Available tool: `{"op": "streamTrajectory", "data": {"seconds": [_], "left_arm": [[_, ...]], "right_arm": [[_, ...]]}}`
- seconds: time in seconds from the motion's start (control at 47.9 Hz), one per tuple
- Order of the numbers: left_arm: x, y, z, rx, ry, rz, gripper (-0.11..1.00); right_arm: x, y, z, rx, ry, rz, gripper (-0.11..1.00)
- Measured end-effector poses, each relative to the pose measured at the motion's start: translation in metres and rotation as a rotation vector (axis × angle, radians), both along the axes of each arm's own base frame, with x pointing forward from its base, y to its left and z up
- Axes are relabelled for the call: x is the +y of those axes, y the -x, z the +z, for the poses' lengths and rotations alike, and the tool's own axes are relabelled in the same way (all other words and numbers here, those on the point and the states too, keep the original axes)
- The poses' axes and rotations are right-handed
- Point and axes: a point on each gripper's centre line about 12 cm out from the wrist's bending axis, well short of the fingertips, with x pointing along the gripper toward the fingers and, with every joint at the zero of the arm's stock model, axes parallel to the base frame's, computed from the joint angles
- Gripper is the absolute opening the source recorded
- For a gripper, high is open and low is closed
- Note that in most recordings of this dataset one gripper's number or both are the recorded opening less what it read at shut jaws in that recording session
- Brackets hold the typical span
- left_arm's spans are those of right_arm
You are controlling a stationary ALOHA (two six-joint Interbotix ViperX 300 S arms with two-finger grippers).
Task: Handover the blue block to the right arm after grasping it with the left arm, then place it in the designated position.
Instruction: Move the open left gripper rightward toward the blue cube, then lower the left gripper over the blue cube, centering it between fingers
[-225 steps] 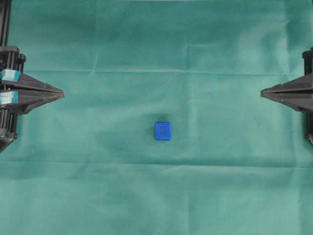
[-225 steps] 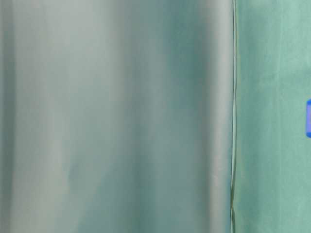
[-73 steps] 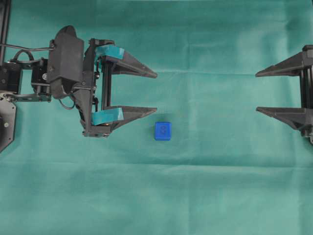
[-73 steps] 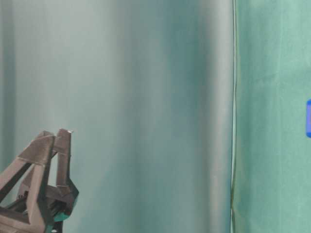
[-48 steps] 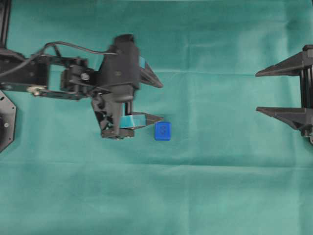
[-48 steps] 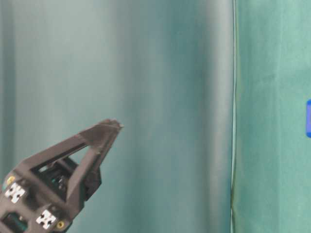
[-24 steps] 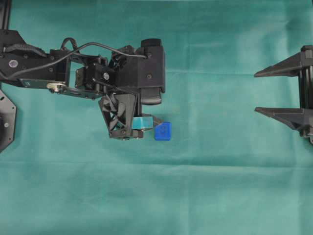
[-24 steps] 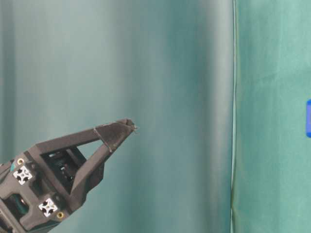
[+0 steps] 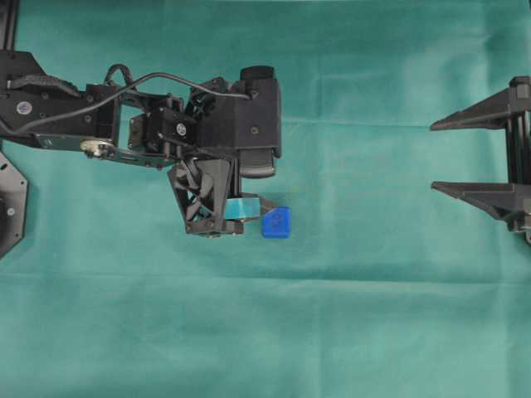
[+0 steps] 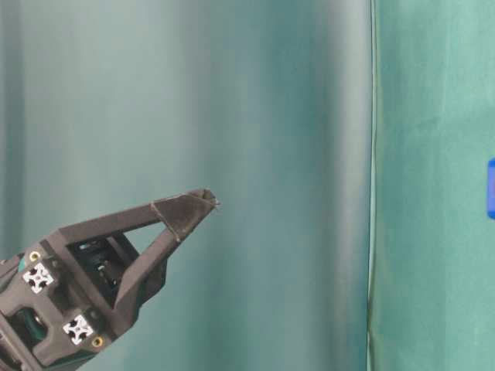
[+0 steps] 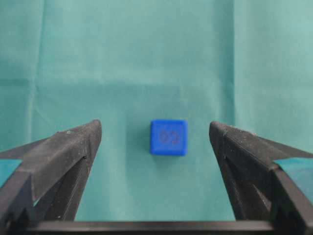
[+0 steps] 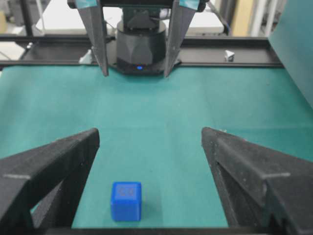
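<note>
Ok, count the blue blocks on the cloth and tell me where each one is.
1. The blue block lies near the middle of the green cloth, below the left arm's open jaws. No others show; the arm may hide some cloth.

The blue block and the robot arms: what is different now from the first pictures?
The left arm reached out from the left edge toward the middle and tipped downward; its gripper, jaws opened wide, now hangs over the blue block without holding it. The right gripper opened its jaws too but stayed at the right edge. The block has not moved on the green cloth.
</note>
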Motion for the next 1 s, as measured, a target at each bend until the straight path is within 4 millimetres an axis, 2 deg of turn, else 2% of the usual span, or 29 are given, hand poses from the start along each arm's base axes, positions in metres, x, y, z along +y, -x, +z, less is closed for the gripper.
{"op": "streamTrajectory", "data": {"seconds": [1.003], "left_arm": [[0.0000,-0.0003,-0.0009,-0.006,0.003,0.003,0.99]], "right_arm": [[-0.0003,-0.0013,-0.0017,0.012,0.000,-0.001,0.93]]}}
